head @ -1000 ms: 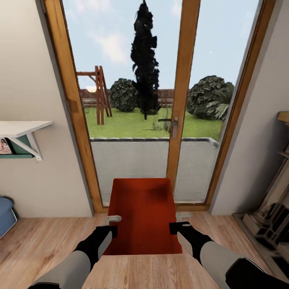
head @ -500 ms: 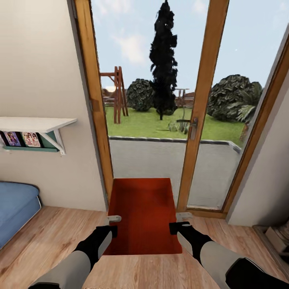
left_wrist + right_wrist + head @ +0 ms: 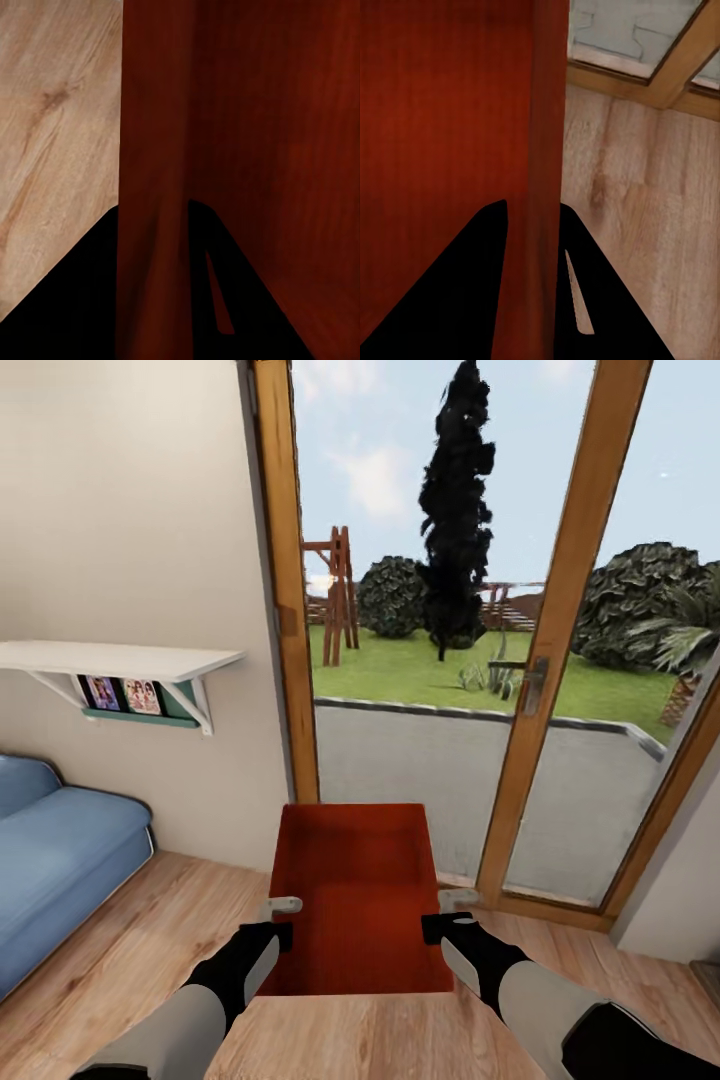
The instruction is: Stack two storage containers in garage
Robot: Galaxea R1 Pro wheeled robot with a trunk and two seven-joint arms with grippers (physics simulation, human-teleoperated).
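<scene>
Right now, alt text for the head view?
Both tools, left and right, hold a red bin by its side walls, carried over wood floor. Ahead is a glass door onto a garden; a blue sofa and a wall shelf are at left.

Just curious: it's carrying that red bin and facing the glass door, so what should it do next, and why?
Probably turn on toward the way out. Both hands, left hand and right hand, clamp the red bin's side walls, and the wood floor and blue sofa mean it isn't in the garage.

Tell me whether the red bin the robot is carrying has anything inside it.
Empty. The head view looks straight into the storage container and shows only its bare red bottom and walls, with the left pincer and right pincer clamping its side walls.
</scene>
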